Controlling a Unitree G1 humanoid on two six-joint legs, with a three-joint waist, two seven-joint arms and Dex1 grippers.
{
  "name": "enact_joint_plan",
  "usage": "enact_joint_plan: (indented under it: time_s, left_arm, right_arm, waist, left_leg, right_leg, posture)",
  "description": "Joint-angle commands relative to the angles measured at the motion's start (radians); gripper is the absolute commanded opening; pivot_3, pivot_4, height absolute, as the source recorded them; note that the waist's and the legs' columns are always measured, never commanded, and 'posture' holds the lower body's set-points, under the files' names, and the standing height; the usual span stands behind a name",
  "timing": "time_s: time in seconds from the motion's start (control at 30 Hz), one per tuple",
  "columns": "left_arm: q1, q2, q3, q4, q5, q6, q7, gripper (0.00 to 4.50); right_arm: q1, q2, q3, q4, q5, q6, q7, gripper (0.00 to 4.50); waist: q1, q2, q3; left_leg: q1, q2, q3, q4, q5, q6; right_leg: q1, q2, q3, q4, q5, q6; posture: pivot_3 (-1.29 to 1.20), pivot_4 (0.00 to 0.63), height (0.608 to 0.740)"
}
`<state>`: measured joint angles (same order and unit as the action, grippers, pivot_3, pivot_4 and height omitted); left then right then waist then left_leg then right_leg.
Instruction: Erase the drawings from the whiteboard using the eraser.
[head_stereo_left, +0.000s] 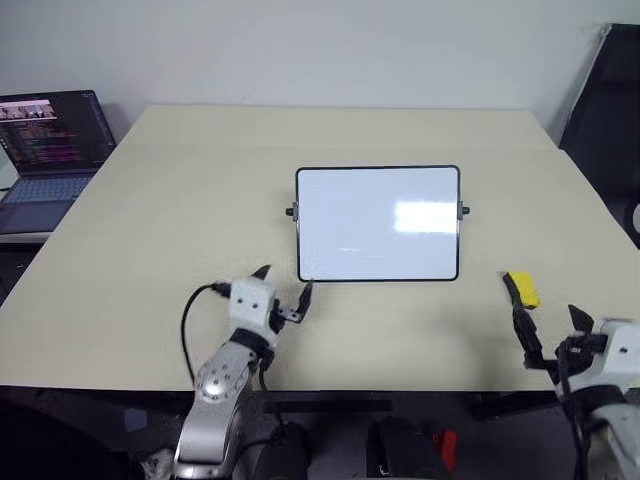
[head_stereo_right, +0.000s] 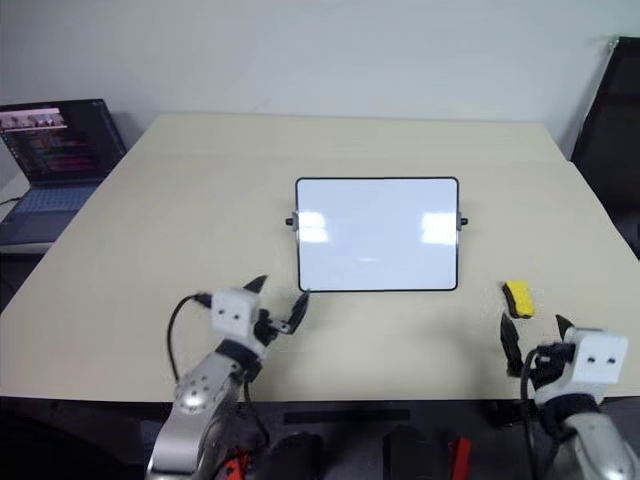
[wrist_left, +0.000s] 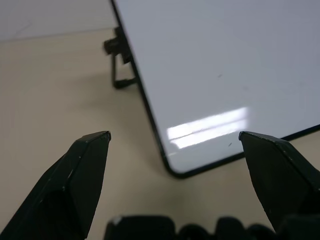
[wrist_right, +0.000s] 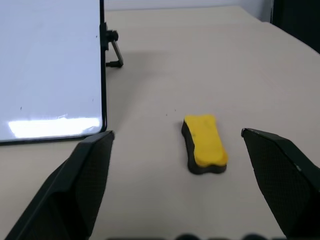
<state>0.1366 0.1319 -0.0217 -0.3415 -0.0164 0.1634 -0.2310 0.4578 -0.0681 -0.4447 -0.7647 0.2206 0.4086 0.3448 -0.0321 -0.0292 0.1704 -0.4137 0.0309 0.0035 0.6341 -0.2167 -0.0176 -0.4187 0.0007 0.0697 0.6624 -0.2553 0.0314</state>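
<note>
The whiteboard (head_stereo_left: 378, 222) stands tilted on its side feet at the middle of the table. I cannot make out the drawings on it; its face looks plain white with glare patches and a few tiny specks (wrist_left: 219, 76). The yellow eraser (head_stereo_left: 522, 289) lies flat on the table, right of the board's lower right corner. My left gripper (head_stereo_left: 284, 285) is open and empty, just in front of the board's lower left corner (wrist_left: 172, 170). My right gripper (head_stereo_left: 549, 325) is open and empty too, a short way nearer to me than the eraser (wrist_right: 204, 142), which lies apart from its fingers.
The beige table (head_stereo_left: 150, 250) has bare surface on all sides of the board. An open laptop (head_stereo_left: 50, 150) sits beyond its far left corner. A black chair (head_stereo_left: 610, 110) stands off the right edge. The table's front edge runs just under both grippers.
</note>
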Motion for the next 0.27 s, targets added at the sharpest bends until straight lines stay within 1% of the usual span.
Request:
enact_joint_plan:
  time_s: [0.03,0.17,0.27]
  left_arm:
    - [-0.009,-0.001,-0.011,-0.064,0.010,-0.021,0.018,4.50]
    - [-0.007,0.000,-0.021,-0.057,0.011,-0.030,0.029,4.50]
    - [0.007,-0.001,-0.027,-0.056,0.011,-0.041,0.035,4.50]
  right_arm:
    - [0.037,0.007,0.053,0.022,-0.051,-0.167,-0.012,4.45]
    - [0.105,0.035,0.102,0.048,-0.042,-0.245,-0.019,4.45]
    - [0.119,0.036,0.130,0.071,-0.049,-0.277,-0.033,4.45]
  waist:
    - [0.000,0.000,0.000]
    - [0.000,0.000,-0.001]
    - [0.000,0.000,-0.001]
  left_leg:
    - [0.000,0.000,0.000,0.001,0.000,0.000]
    - [0.004,-0.001,-0.001,0.002,0.000,0.000]
    - [0.005,0.000,-0.001,0.001,0.000,0.000]
  right_leg:
    - [0.000,0.000,0.000,0.000,0.000,0.000]
    - [0.004,-0.003,0.000,-0.001,-0.001,-0.001]
    - [0.005,-0.005,0.001,-0.003,-0.001,-0.001]
  posture:
    - [0.00,0.150,0.740]
    - [0.00,0.150,0.740]
    - [0.00,0.150,0.740]
